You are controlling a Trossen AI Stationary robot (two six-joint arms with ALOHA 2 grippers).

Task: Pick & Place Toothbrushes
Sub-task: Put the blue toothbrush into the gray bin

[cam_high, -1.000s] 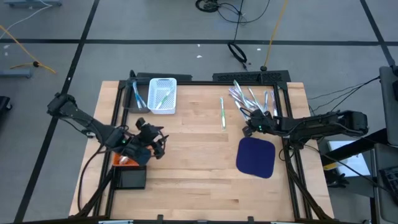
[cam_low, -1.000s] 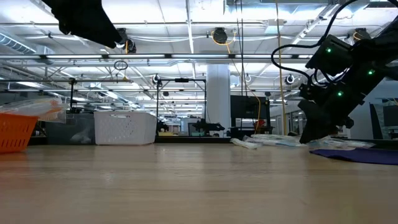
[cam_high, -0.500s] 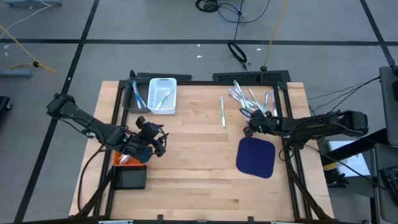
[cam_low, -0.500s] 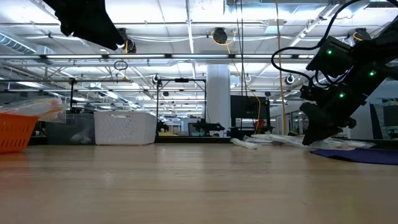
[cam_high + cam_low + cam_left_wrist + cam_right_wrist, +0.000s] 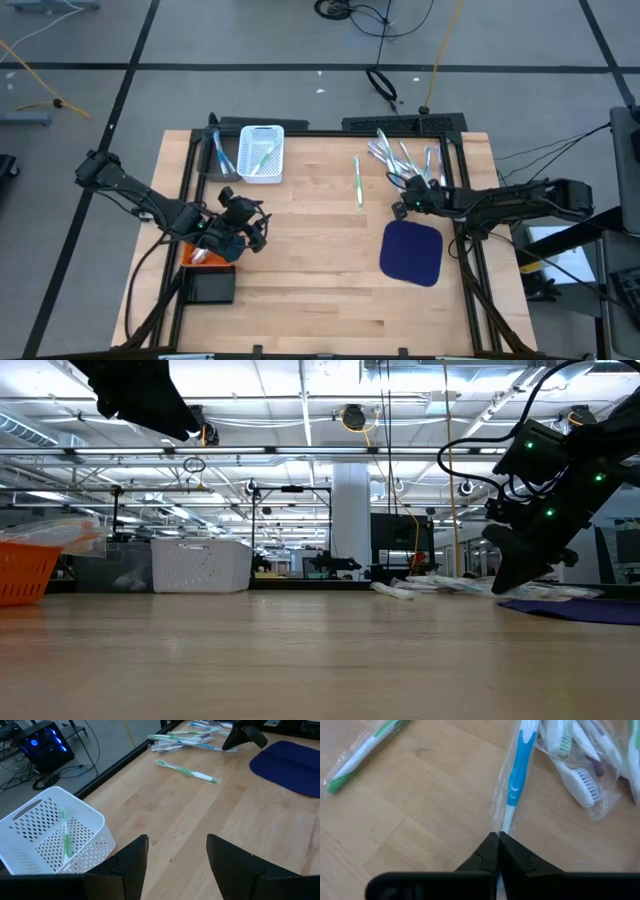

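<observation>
Wrapped toothbrushes lie in a loose pile (image 5: 402, 158) at the table's far right; the left wrist view shows the same pile (image 5: 187, 740). One green toothbrush (image 5: 357, 181) lies alone left of the pile, flat on the wood. Another green one lies inside the white basket (image 5: 262, 152) at the far left. My right gripper (image 5: 400, 206) is low at the pile's near edge, shut on a blue-and-white toothbrush (image 5: 517, 767). My left gripper (image 5: 177, 851) hovers open over the table's left side, near the orange basket (image 5: 203, 257). My right gripper pinches the blue-and-white toothbrush by the thin white end of its handle (image 5: 506, 822), clear wrapper included, between both fingertips (image 5: 487, 847). The fingers slant down from the table's right, roughly in line with the brush. The rest of the brush lies on the wood ahead of them.
A dark blue mat (image 5: 412, 251) lies just near of the right gripper. A black box (image 5: 212, 287) sits near of the orange basket. A black frame (image 5: 455, 190) runs along the table's edges. Bare wood (image 5: 310, 250) fills the table's middle.
My right gripper has edged slightly toward the table's right, staying low, and has just closed.
</observation>
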